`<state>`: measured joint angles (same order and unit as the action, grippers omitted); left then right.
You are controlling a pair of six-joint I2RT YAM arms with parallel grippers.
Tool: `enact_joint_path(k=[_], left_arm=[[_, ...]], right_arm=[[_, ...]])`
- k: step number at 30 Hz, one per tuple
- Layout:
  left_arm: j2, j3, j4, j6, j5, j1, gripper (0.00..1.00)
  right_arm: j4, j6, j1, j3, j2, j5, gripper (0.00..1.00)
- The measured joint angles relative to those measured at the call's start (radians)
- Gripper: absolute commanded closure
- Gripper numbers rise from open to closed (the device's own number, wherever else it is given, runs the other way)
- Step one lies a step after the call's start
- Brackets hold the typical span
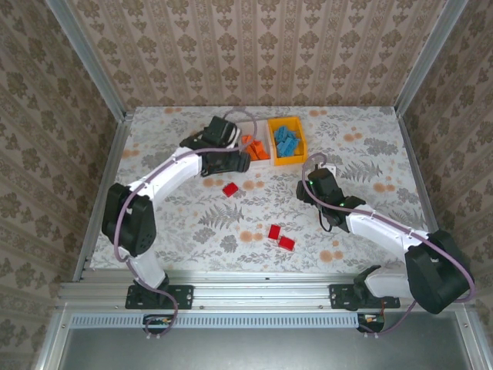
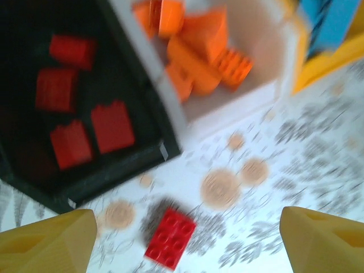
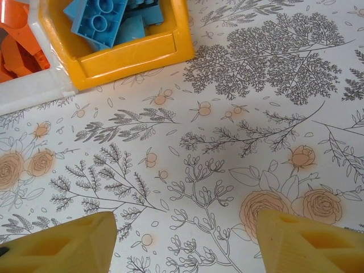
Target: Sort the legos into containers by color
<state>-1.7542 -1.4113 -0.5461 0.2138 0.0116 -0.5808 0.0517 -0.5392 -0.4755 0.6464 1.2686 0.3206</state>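
One red brick (image 2: 170, 238) is seen beside the black bin (image 2: 114, 176), between the spread fingers (image 2: 45, 244) of the left gripper (image 2: 185, 227), while the right gripper (image 3: 185, 219) is held open near the yellow bin (image 3: 131, 51).

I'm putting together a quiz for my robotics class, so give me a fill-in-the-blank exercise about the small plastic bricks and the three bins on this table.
1. The small plastic bricks in the orange-yellow rectangular plastic bin are all ___.
2. The black plastic bin holds bricks coloured ___.
3. The white plastic bin holds pieces coloured ___.
4. In the top view, the red bricks lying loose on the floral table number ___.

Missing words: blue; red; orange; three.
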Motion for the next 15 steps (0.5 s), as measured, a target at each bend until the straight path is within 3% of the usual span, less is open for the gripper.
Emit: enact_joint_path(k=[9, 15], left_arm=[[-0.105, 0.173, 0.139, -0.099, -0.013, 0.039, 0.07], [-0.138, 0.174, 0.212, -0.124, -0.061, 0.052, 0.15]], right_arm=[[0.0, 0.0, 0.0, 0.0, 0.0, -0.015, 0.32], [0.0, 0.0, 0.0, 0.0, 0.0, -0.015, 0.32]])
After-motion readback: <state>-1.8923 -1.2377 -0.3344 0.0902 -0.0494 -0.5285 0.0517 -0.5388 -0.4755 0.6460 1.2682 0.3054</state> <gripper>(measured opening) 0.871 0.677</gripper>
